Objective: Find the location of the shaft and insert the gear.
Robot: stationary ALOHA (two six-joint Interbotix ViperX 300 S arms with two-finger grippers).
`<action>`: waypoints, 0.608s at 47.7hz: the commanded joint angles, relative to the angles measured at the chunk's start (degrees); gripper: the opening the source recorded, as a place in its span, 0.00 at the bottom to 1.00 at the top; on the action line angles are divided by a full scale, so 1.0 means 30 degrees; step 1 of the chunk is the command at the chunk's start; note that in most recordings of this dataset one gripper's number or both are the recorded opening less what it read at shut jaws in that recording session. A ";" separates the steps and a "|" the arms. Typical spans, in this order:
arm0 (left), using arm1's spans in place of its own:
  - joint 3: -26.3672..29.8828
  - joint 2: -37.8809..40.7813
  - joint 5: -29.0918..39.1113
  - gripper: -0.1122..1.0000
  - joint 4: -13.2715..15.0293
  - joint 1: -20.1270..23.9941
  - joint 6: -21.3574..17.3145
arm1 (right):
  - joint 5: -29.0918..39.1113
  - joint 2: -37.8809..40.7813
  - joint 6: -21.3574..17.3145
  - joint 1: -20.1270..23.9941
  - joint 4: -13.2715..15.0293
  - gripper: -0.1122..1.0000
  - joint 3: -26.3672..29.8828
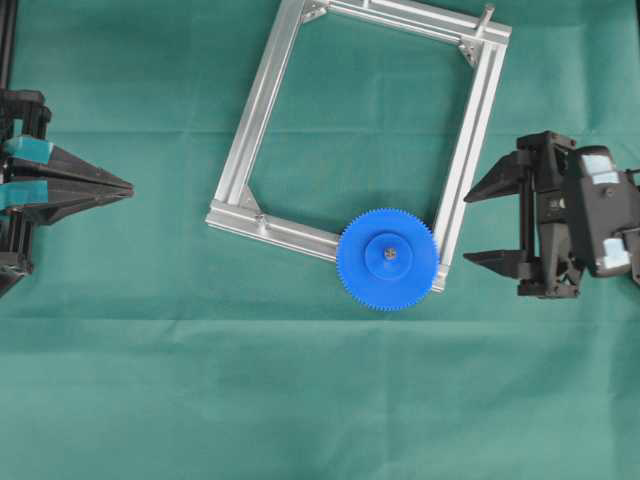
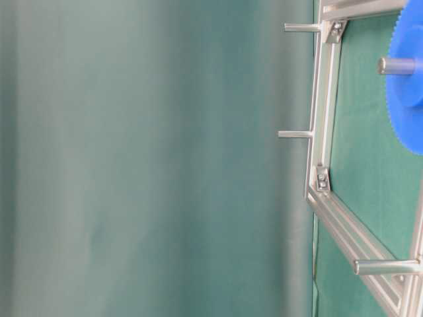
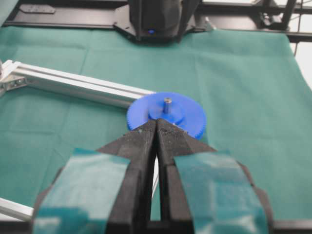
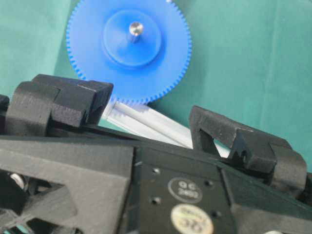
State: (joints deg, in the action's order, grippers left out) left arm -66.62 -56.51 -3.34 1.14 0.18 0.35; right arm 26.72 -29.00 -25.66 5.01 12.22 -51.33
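Observation:
The blue gear (image 1: 387, 259) lies flat on the near right corner of the aluminium frame (image 1: 262, 100). The silver shaft (image 1: 390, 253) pokes up through its hub hole. No wire loops show. My left gripper (image 1: 130, 187) is shut and empty at the left, well clear of the frame. My right gripper (image 1: 467, 228) is open and empty just right of the frame. In the left wrist view the gear (image 3: 165, 114) and shaft (image 3: 167, 104) sit beyond the shut fingertips (image 3: 156, 122). In the right wrist view the gear (image 4: 129, 53) and shaft (image 4: 135, 30) lie ahead of the spread fingers (image 4: 68, 100).
The frame carries bare silver pegs, one at its far right corner (image 1: 487, 14). In the table-level view the gear (image 2: 406, 79) shows, and the pegs (image 2: 294, 134) stick out from the frame (image 2: 324, 119). Green cloth (image 1: 300, 400) covers the table.

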 commanded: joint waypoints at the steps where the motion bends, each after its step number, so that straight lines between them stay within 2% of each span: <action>1: 0.0381 0.0088 -0.0059 0.11 0.0029 0.0000 -0.0029 | -0.0293 -0.0557 -0.0029 0.0000 0.0029 0.82 -0.0117; 29: 0.0381 0.0117 -0.0059 0.11 0.0029 0.0000 -0.0029 | -0.1230 -0.2666 -0.0029 0.0029 -0.0088 0.82 -0.2432</action>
State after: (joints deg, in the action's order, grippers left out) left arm -66.62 -56.51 -3.25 1.14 0.18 0.35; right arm 23.64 -36.47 -25.75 5.01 12.22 -58.80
